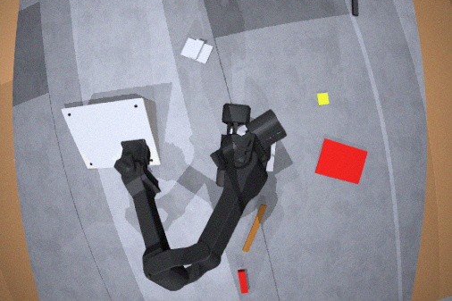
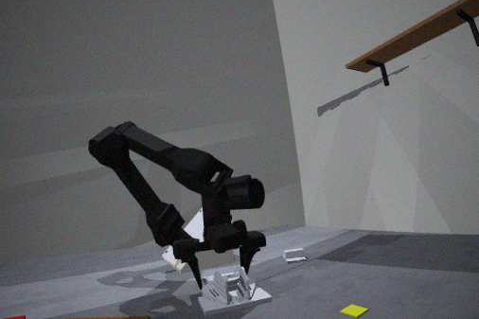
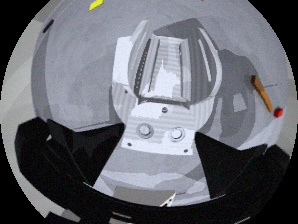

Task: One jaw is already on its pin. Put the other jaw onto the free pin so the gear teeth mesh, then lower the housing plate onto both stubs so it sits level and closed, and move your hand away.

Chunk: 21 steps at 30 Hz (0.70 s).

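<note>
The white base plate [image 2: 262, 296] [image 3: 121, 60] carries two curved, ribbed jaws, one on the left [image 3: 138, 52] and one on the right [image 3: 209, 62] in the wrist view, standing apart. A white housing plate [image 3: 161, 136] lies at their near end, with two round stubs [image 3: 145, 131] [image 3: 176, 133] showing through it; it looks about level. The gear teeth and any gap under the plate are hidden. My gripper [image 2: 223, 279] [image 3: 160, 132] is wide open and empty. Its fingers stand low on either side of the housing plate, with visible space beside it in the wrist view.
A large white panel [image 1: 107, 129] stands by the arm's base. A small white part [image 1: 192, 48] [image 2: 294, 256], yellow square [image 1: 322, 98] [image 2: 354, 310], red plate [image 1: 341, 161], orange bar [image 1: 255, 229] [image 3: 262, 94], red block [image 1: 243, 281] and black bar [image 1: 355, 2] lie around.
</note>
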Each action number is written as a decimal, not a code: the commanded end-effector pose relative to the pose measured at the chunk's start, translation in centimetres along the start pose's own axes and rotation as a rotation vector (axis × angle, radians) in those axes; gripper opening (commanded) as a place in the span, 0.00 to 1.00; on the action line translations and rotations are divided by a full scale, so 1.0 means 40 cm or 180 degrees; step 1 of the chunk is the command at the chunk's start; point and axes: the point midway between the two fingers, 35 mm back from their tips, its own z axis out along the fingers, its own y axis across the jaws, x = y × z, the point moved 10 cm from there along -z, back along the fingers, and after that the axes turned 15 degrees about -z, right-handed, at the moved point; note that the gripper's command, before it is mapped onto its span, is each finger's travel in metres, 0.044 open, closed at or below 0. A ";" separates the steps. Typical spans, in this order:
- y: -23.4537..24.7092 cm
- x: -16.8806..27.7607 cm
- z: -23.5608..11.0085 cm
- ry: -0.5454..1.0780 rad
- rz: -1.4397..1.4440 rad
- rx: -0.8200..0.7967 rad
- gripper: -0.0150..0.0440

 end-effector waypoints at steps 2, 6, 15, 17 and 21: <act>0.002 -0.006 -0.065 -0.0019 0.0016 -0.0026 1.00; -0.001 0.003 -0.169 -0.0010 0.0006 -0.0018 1.00; 0.006 0.022 -0.198 -0.0024 -0.0018 -0.0023 1.00; 0.009 0.053 -0.251 -0.0015 -0.0015 -0.0035 1.00; 0.009 0.094 -0.310 -0.0001 -0.0006 -0.0030 1.00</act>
